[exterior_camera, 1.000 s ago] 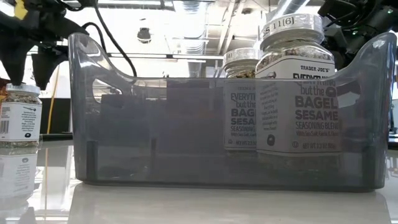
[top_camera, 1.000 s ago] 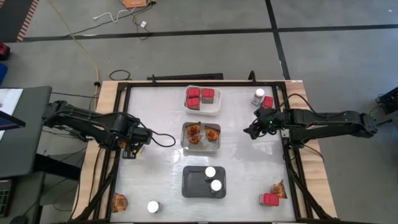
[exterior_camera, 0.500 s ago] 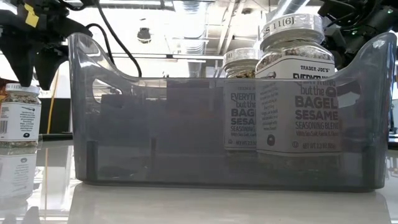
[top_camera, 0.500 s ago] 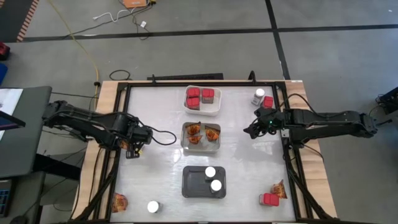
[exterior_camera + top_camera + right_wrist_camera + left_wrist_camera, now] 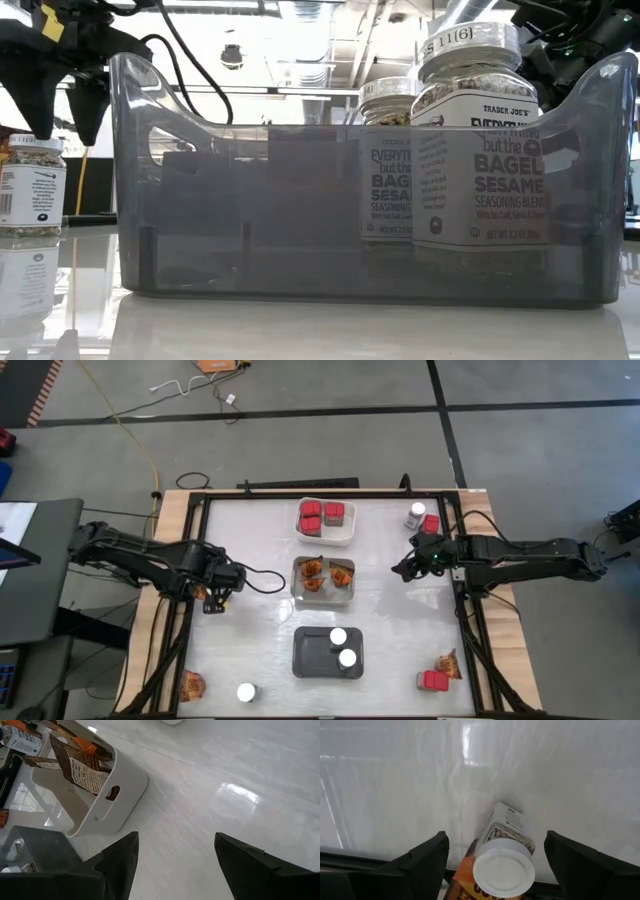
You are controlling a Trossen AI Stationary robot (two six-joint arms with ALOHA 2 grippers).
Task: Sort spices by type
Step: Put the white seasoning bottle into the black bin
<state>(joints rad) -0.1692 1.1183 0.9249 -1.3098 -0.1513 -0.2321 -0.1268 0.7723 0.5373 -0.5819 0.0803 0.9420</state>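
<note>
Glossy white desk (image 5: 260, 560) mirroring ceiling light, pale bare-wood edge (image 5: 170, 510), smoky translucent smooth plastic tray (image 5: 300, 210), clear jars (image 5: 480, 170) with paper labels and matt white plastic lids (image 5: 503, 874), glossy white plastic tray (image 5: 120, 795), matt black left hand (image 5: 495, 862) fingers

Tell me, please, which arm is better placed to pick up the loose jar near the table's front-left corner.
Left. The left gripper is open on that side of the table. The right gripper is across the table.
</note>
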